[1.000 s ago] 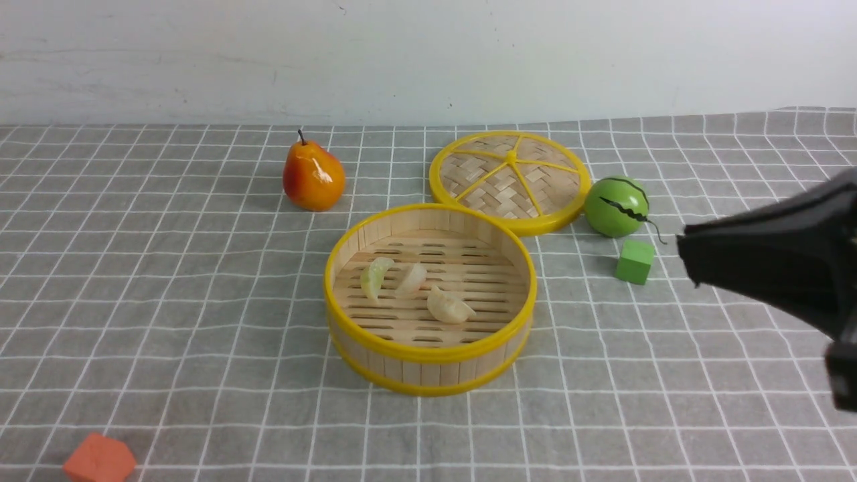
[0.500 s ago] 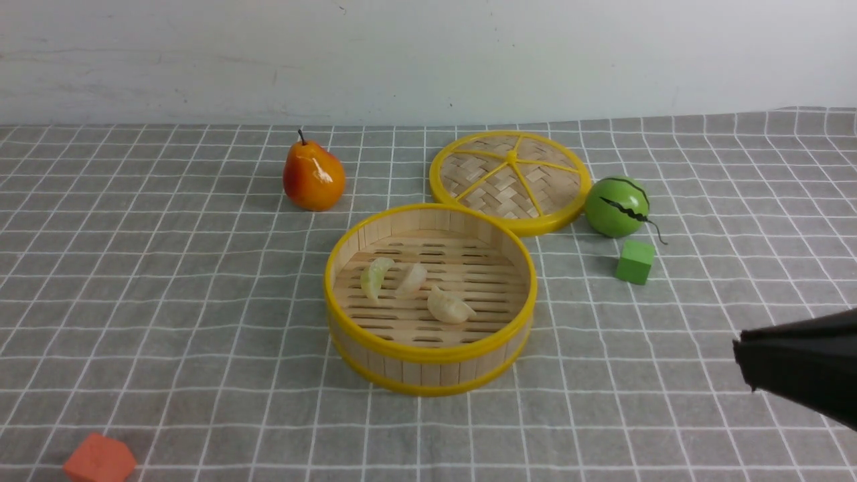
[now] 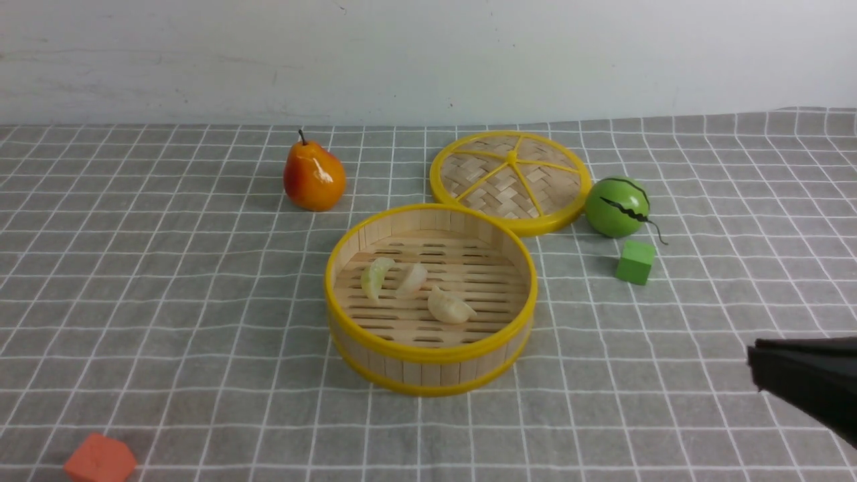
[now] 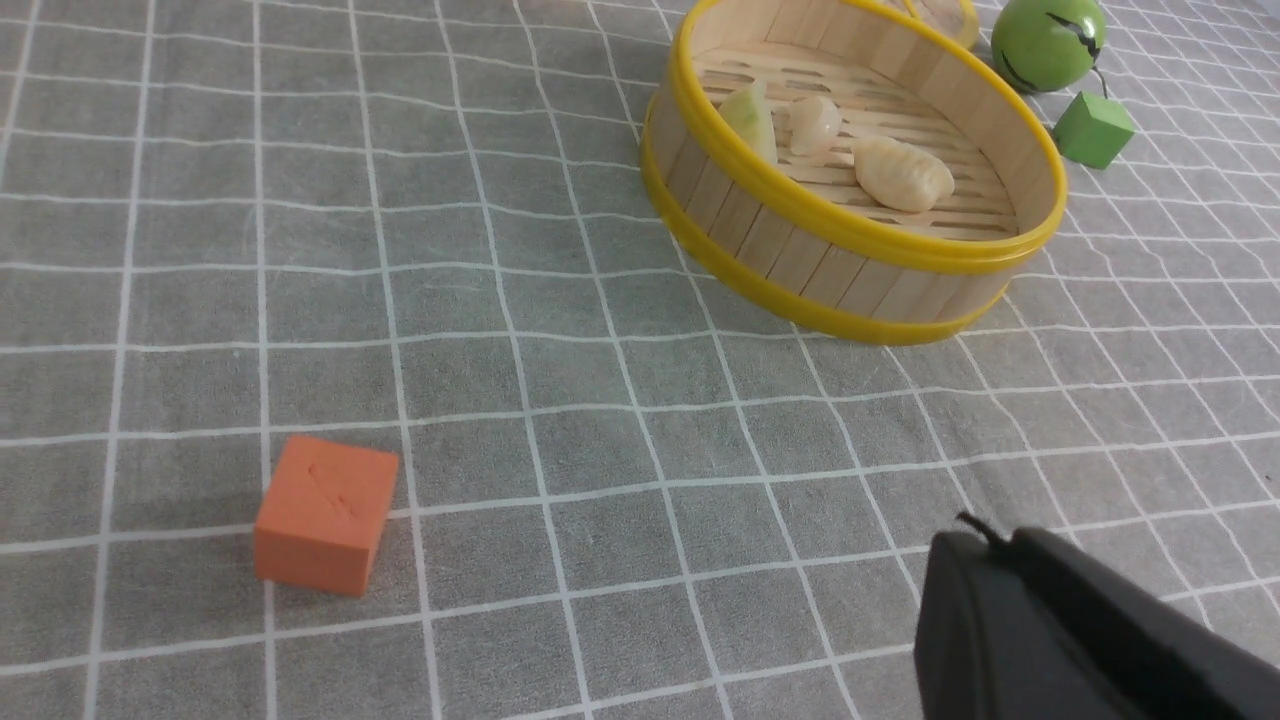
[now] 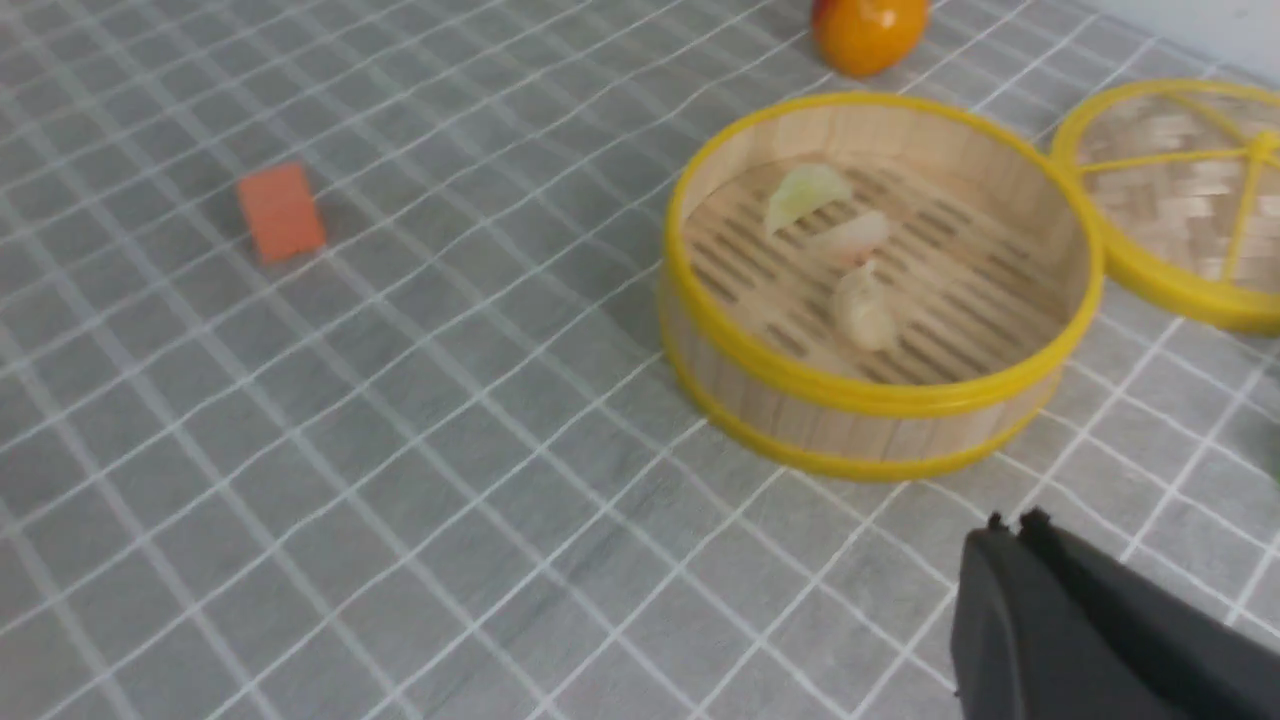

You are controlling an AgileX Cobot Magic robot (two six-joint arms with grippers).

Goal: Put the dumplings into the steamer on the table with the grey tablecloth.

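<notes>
Front view: dumplings [image 3: 410, 279] in steamer [image 3: 428, 372]; clenched, empty right gripper [image 3: 754, 365] well to their right

Likely a lab: grey tablecloth [image 3: 167, 301], toy pear [image 3: 313, 175], bare wall [image 3: 428, 60].

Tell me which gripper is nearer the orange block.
Left. The left gripper is close to the orange block, both on the robot's left; the right gripper is far off on the robot's right.
</notes>
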